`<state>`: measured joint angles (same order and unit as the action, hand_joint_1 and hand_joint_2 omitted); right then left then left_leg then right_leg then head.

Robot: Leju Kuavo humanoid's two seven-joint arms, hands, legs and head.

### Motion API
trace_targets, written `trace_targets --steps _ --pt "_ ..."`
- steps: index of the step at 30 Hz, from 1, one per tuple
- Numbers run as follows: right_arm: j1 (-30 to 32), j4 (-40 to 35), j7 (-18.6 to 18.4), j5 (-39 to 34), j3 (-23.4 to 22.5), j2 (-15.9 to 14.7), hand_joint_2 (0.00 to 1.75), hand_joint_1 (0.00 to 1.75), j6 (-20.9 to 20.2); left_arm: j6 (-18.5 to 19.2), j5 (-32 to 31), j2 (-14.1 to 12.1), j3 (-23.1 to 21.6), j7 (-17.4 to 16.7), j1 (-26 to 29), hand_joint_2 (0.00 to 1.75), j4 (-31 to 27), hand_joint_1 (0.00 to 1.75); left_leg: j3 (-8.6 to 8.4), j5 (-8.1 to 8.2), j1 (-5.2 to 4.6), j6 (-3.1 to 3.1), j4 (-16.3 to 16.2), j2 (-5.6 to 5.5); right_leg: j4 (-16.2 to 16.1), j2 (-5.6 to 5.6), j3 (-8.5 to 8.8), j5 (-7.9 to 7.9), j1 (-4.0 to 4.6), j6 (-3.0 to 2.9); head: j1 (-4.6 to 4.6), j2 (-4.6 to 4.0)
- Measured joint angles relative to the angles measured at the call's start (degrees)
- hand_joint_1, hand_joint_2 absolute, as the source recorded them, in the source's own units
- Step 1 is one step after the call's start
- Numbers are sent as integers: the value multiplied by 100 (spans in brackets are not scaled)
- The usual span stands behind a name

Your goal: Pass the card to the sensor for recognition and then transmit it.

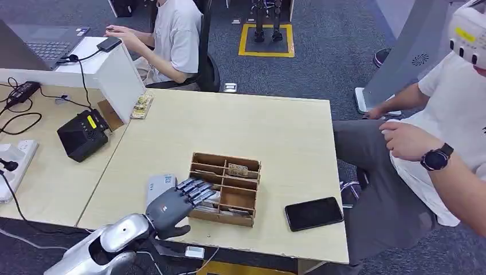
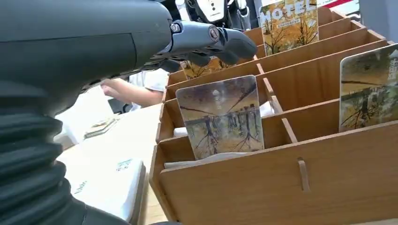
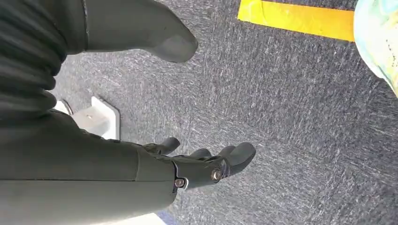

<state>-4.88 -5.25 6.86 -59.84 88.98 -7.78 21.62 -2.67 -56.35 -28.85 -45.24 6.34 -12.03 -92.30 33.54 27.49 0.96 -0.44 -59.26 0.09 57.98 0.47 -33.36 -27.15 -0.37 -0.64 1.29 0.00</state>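
The cards stand upright in the slots of a wooden organizer (image 1: 226, 188) near the front edge of my surface (image 1: 229, 132). From my left wrist, the nearest card (image 2: 220, 117) leans in a front compartment, printed with bare trees, and another card (image 2: 287, 23) marked "MOTEL" stands in a row further back. A third card (image 2: 368, 89) sits in the compartment beside the nearest one.

My left robot hand (image 1: 177, 203) rests at the organizer's left side, its fingers (image 2: 211, 40) extended over the rows of slots; they look clear of any card, though I cannot be certain that no fingertip touches one. It grasps nothing. A pale flat box (image 1: 157, 186) lies on the surface just beside this hand.

My right robot hand (image 3: 202, 164) hangs over dark carpet (image 3: 291, 122), fingers apart and empty.

A black phone (image 1: 314, 213) lies to the organizer's right. Well apart, on the adjoining desk at left, sits the black sensor unit (image 1: 83, 134) with a cable. One person (image 1: 435, 137) sits at the right edge, another (image 1: 172, 40) beyond the far side.
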Motion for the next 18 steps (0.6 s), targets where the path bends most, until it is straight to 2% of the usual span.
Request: trace_targets --steps 18 --pt "-1 0 4 70 0 0 175 0 4 -33 48 118 214 -87 -2 175 59 0 0 0 0 0 0 0 0 0 0 0 0 0 0 0"
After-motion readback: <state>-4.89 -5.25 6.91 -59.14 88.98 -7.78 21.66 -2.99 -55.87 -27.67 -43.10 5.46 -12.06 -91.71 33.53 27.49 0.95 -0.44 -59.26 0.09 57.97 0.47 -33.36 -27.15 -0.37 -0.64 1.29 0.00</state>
